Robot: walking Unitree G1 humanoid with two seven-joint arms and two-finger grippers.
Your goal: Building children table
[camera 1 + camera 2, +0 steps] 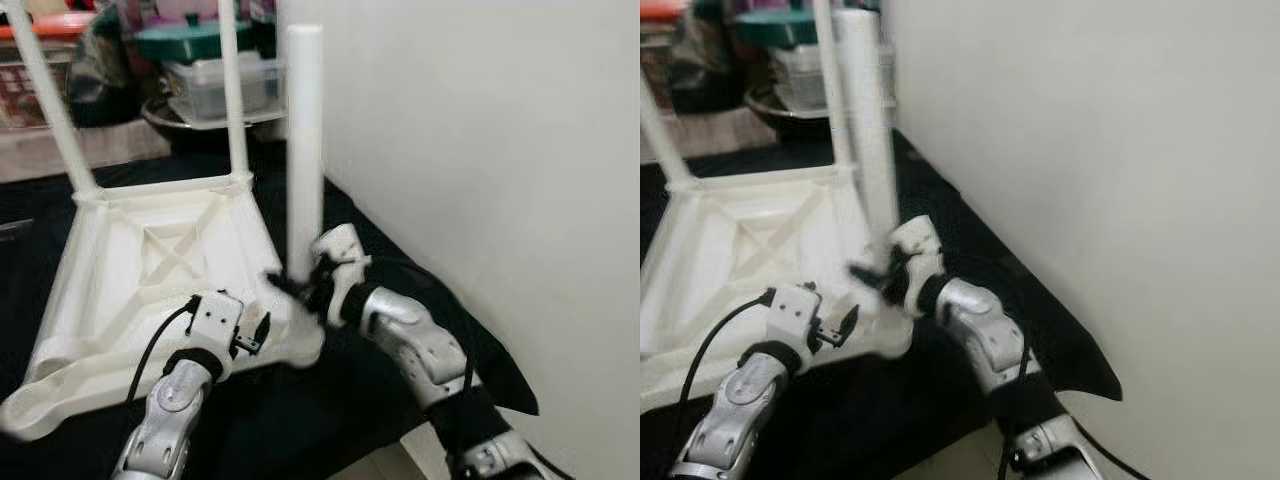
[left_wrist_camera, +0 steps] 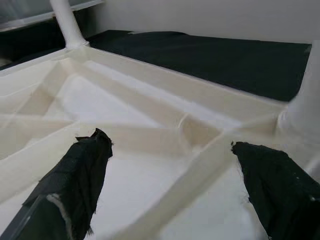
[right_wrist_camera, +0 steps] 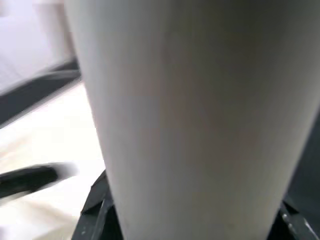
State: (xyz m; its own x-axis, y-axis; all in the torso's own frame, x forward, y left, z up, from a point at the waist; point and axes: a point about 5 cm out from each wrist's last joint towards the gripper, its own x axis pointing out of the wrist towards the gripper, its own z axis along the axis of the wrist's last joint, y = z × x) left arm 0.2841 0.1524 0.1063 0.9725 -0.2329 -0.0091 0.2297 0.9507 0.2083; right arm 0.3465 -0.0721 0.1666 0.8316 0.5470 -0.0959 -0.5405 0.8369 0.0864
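Lying upside down on a black cloth (image 1: 300, 410), the white plastic table top (image 1: 150, 290) showed its moulded underside, a shallow tray crossed by raised ribs that met in an X. Two round, smooth legs already stood in its far corners, the left one (image 1: 50, 110) and the one nearer the wall (image 1: 235, 100), both tilting to the left. At the near corner by the wall, the right gripper (image 1: 300, 285) was clenched around the lower part of a third leg (image 1: 304, 140), a plain white tube held upright with its base just above the corner socket. In the right wrist view this tube loomed close and blurred, its matt surface between the black fingers (image 3: 97, 200). The left gripper (image 1: 255, 335) hovered over the near edge of the table top, its cloth-covered fingers (image 2: 80, 175) spread apart and holding nothing. A pale, smooth wall (image 1: 480, 150) rose to the right, and stacked plastic containers (image 1: 220, 85) sat behind the table.
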